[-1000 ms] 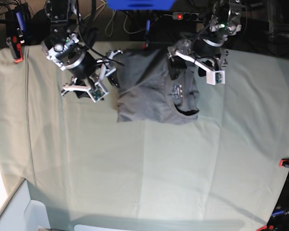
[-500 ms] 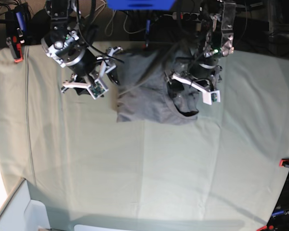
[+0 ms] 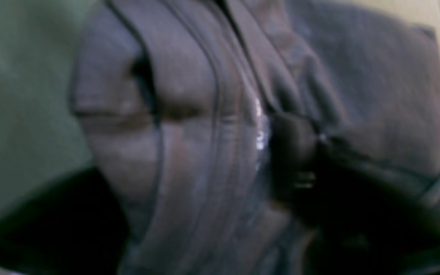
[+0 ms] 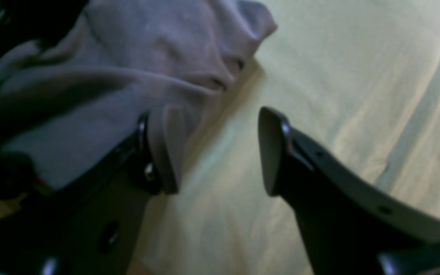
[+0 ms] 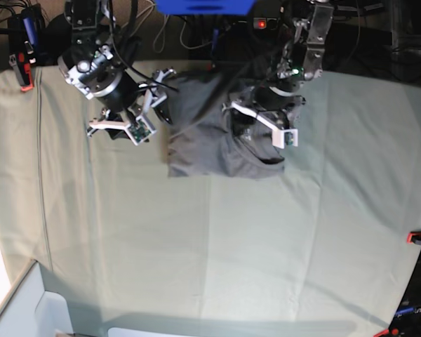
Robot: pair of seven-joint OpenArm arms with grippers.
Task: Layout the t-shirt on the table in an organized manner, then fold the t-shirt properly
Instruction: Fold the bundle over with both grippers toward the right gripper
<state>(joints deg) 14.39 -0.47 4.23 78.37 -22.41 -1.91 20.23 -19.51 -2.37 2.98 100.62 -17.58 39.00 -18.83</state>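
The grey t-shirt (image 5: 203, 137) lies bunched at the back middle of the table (image 5: 217, 246). My left gripper (image 5: 251, 128) is pressed down into the shirt near its collar. The left wrist view is blurred: folds of the t-shirt (image 3: 189, 114) fill it, and one dark finger (image 3: 292, 152) is sunk into the cloth. How the jaws stand there does not show. My right gripper (image 4: 212, 152) is open at the shirt's left edge. Its left finger (image 4: 155, 152) hovers above the edge of the t-shirt (image 4: 101, 76). Only table cloth (image 4: 338, 76) lies between the fingers.
Red-orange clamps grip the cloth at the back left (image 5: 24, 78) and on the right edge (image 5: 419, 237). A white bin (image 5: 28, 309) stands at the front left corner. Cables and a blue object (image 5: 203, 5) sit behind the table's back edge.
My left arm has swung from the back edge down and leftward onto the shirt's collar area, nudging the shirt slightly left. The right arm has barely moved.
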